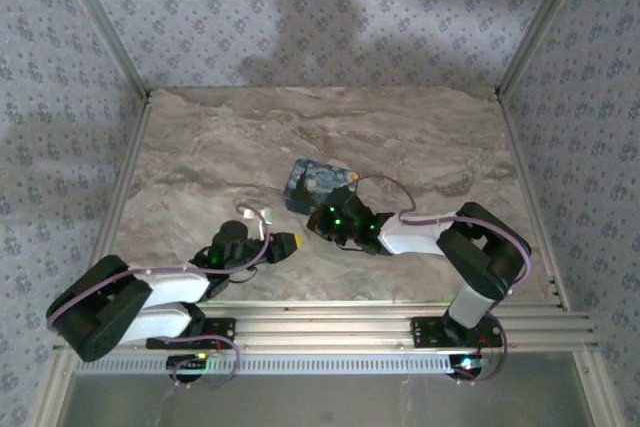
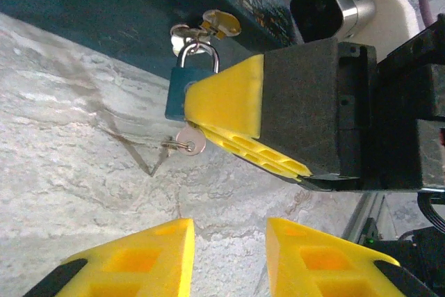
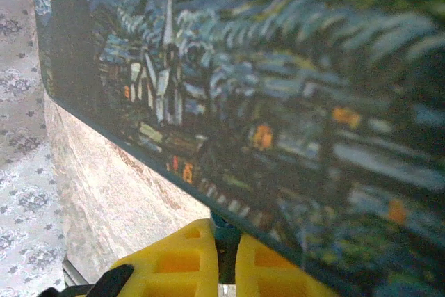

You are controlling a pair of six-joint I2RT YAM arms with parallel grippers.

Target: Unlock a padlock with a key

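Padlock (image 2: 182,95), blue-bodied, is being pinched between the closed yellow fingers (image 2: 226,99) of the right gripper (image 3: 224,236), its shackle hooking onto the side of the painted blue box (image 2: 104,5), a key (image 2: 191,142) showing just beneath. The left gripper (image 2: 229,226) is hovering nearby over the marble table (image 2: 69,172), fingers parted, holding nothing.

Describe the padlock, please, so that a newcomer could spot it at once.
Start at the blue painted box mid-table. Against its dark side hangs the padlock, gripped by the right gripper. Unlike the metal latch above, it is a blue block with a silver shackle.
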